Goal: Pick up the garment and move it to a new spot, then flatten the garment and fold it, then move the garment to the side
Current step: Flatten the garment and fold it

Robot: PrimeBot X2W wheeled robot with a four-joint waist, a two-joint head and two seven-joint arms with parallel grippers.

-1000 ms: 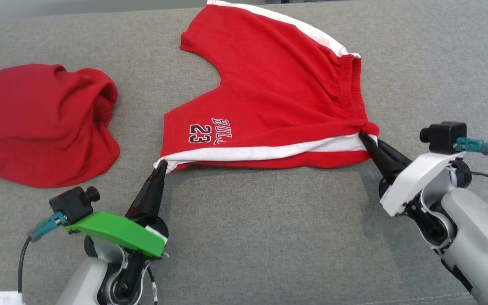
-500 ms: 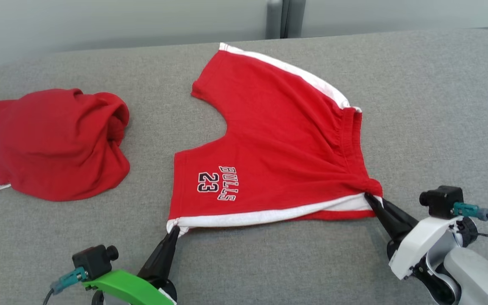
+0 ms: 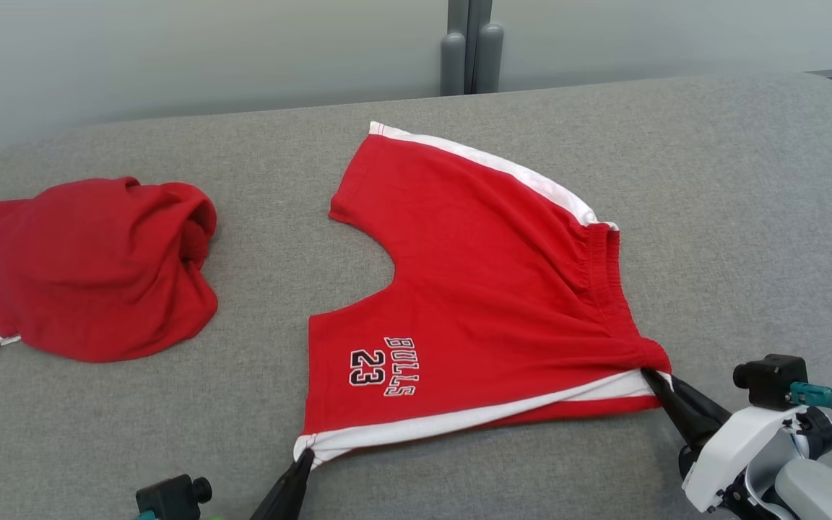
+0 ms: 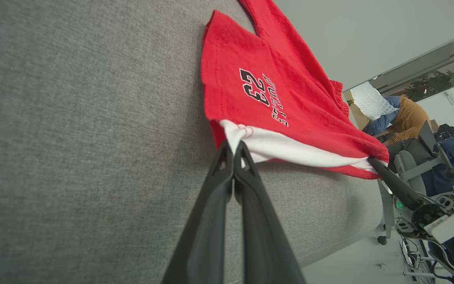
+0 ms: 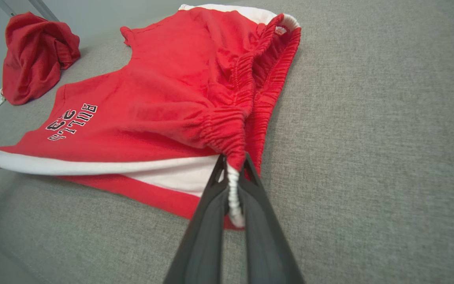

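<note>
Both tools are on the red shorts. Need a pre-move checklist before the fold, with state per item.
1. Grip of left tool on the hem corner of the shorts: ok, shut on fabric.
2. Grip of right tool on the waistband corner: ok, shut on fabric.
3. Near edge stretched between both tools: ok.
4. Fabric flat: not ok. It is bunched at the right tool, and a lower layer shows under the white stripe.
5. Other red garment apart from the shorts: ok, grey surface lies between them.
6. Grips deep enough for a pull: cannot tell.
</note>
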